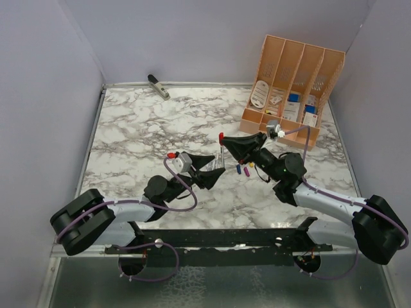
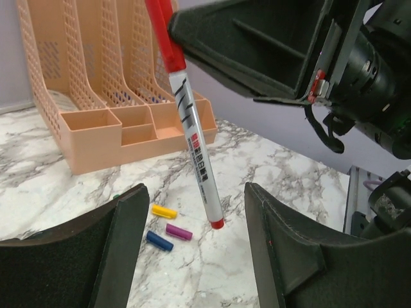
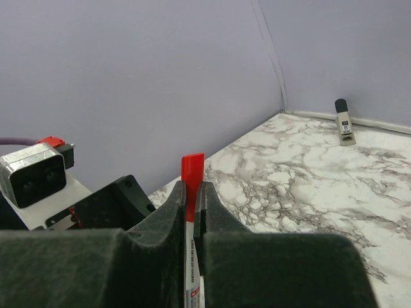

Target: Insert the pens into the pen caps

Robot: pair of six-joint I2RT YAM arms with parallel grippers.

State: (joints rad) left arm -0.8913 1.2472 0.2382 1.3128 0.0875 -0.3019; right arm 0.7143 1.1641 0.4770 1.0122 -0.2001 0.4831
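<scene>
My right gripper (image 3: 192, 189) is shut on a white pen (image 2: 196, 144) and holds it nearly upright above the marble. The red cap (image 3: 192, 168) sits on the pen's upper end and sticks out above the fingertips. The pen's small red lower end (image 2: 217, 223) hangs between the fingers of my left gripper (image 2: 196, 256), which is open and touches nothing. From above, the left gripper (image 1: 217, 169) lies just below the right gripper (image 1: 223, 141). Yellow (image 2: 164, 211), purple (image 2: 178, 231) and blue (image 2: 159, 240) pen caps lie on the table beside the left finger.
A peach desk organiser (image 1: 292, 83) stands at the back right, also behind the pen in the left wrist view (image 2: 96, 96). A grey clip-like tool (image 1: 158, 86) lies at the back left by the wall. Lilac walls enclose the table on three sides.
</scene>
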